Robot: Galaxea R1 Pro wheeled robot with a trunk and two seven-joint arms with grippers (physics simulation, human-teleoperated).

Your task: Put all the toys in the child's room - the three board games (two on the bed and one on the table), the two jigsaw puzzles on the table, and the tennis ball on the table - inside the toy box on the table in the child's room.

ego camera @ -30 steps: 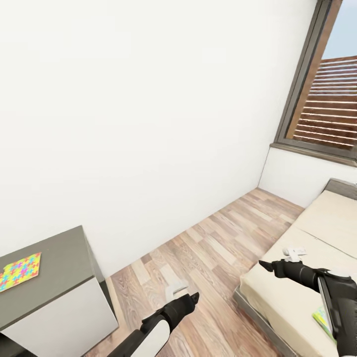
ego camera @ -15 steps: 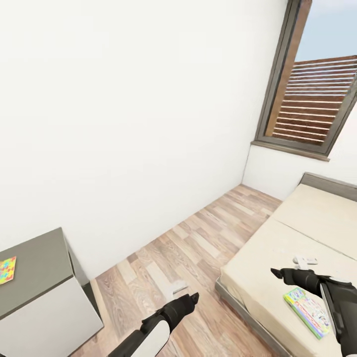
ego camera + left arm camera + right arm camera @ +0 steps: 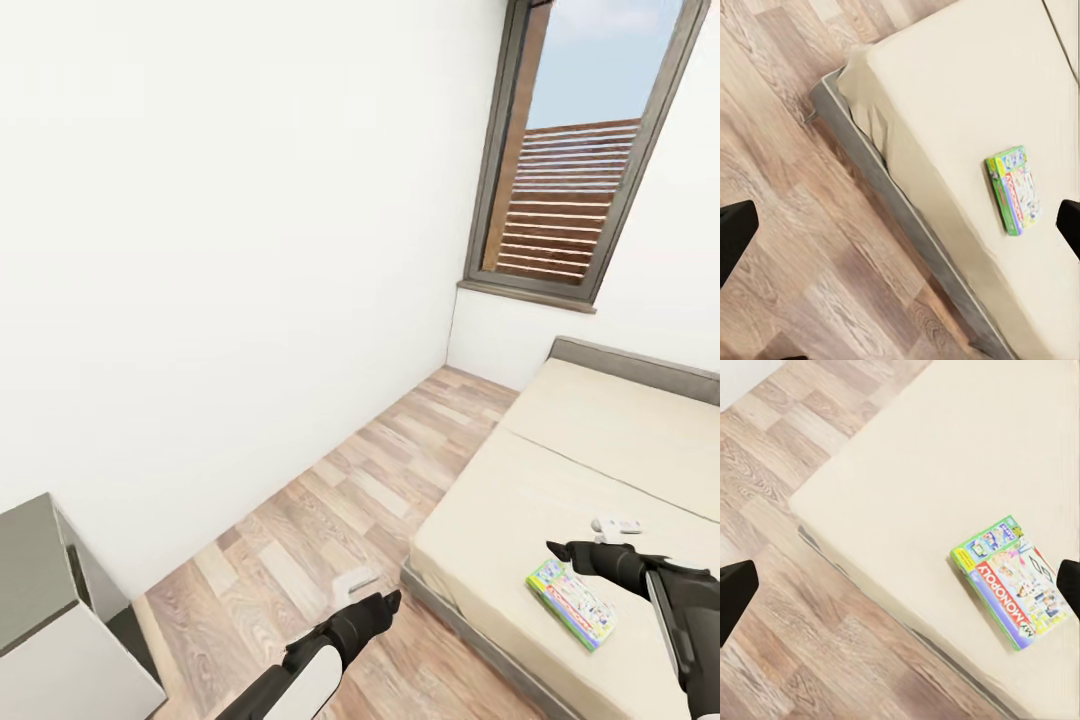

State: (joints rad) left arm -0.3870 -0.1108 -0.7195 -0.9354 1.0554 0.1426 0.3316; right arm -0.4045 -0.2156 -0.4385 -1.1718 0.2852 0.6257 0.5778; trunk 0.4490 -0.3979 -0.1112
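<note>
Open wood floor [image 3: 330, 500] runs between the white wall [image 3: 200, 250] and the bed [image 3: 560, 470]. The mattress top lies bare and reachable all around the board game [image 3: 571, 603], which sits flat near the bed's floor-side edge. The table [image 3: 40, 590] corner stands well apart.

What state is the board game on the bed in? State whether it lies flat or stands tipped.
Flat. The board game lies face up on the bed, its printed lid fully showing, near the mattress edge, with nothing touching it.
</note>
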